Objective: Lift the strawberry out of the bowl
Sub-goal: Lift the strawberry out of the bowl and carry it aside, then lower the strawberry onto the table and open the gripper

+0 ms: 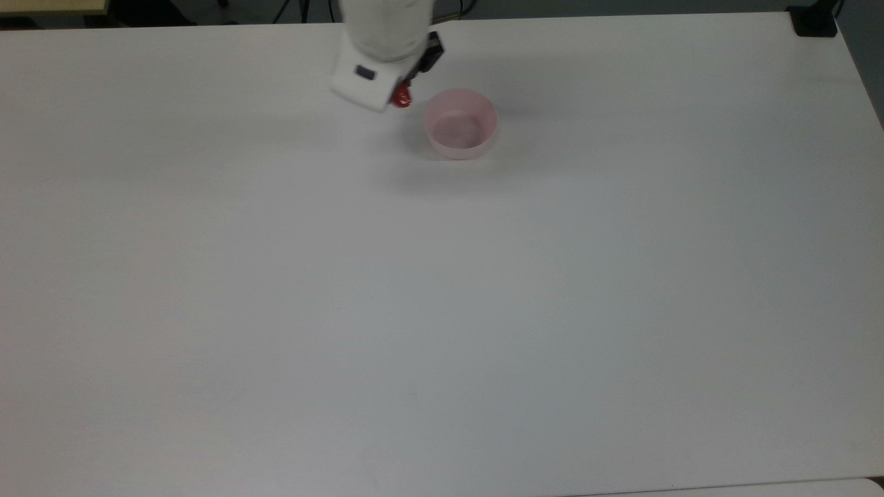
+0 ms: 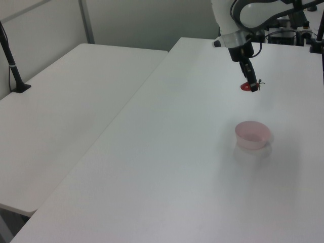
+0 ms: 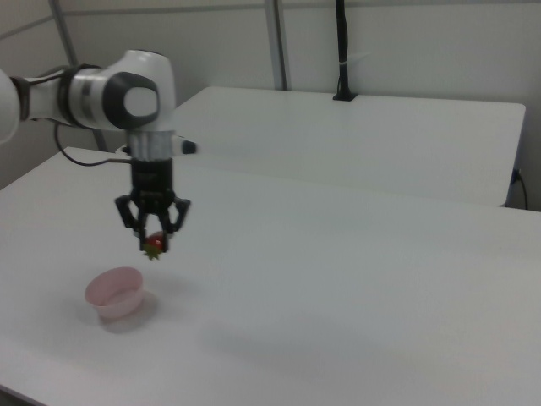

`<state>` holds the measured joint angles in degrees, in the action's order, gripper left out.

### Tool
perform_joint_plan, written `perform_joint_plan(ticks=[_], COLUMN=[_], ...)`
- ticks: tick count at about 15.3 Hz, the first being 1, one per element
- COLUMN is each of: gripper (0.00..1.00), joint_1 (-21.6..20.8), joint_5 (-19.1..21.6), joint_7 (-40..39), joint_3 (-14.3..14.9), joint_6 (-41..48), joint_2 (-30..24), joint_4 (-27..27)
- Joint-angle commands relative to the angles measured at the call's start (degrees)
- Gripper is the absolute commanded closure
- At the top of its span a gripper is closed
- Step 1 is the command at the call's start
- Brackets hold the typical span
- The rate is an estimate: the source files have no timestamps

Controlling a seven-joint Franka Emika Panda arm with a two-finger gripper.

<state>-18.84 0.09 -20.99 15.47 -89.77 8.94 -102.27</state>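
In the right view's left half, the gripper (image 3: 154, 244) hangs in the air pinching the strawberry (image 3: 155, 245) between its fingertips, seemingly cap downward, above and right of the bowl (image 3: 115, 293) on the table (image 3: 338, 279).

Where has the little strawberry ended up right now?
The strawberry hangs in the gripper, lifted clear above the table, to the top view's left of the pink bowl.

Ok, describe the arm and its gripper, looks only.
The arm has glossy white rounded shells with dark grey joint bands and a thin black cable looping beside the wrist. The gripper has a white body with a small dark mark and slim black fingers.
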Motion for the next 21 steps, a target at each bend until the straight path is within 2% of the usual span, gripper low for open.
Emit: perform_joint_plan(ticks=[1,4,8,9,10,11,12,14,16,19,21], gripper=[0.58,0.57,0.54,0.49,0.31,0.04,0.0,0.0,0.0,0.0,0.0], joint_1=[2.9,5.6,9.6,9.6,9.8,9.8,9.8,9.6,9.4,9.8,10.3], joint_5=[0.4,-1.3,-1.7,-1.7,-1.7,-1.8,-1.8,-2.4,-2.3,-2.5,-2.3], joint_7=[-6.5,-12.0,-14.5,-14.7,-14.7,-14.6,-14.7,-14.6,-13.3,-10.0,-7.8], joint_3=[5.2,8.2,8.3,8.3,8.3,8.3,8.3,8.3,8.3,8.2,6.8], joint_6=[-5.0,-17.1,-22.4,-23.2,-23.8,-23.9,-23.6,-23.3,-21.6,-19.8,-18.4], joint_2=[2.6,8.1,10.8,11.3,11.4,11.4,11.4,11.2,8.2,-1.2,-6.5], joint_4=[-0.6,-3.4,-3.5,-3.5,-3.5,-3.6,-3.7,-3.9,-2.9,-1.7,-1.5])
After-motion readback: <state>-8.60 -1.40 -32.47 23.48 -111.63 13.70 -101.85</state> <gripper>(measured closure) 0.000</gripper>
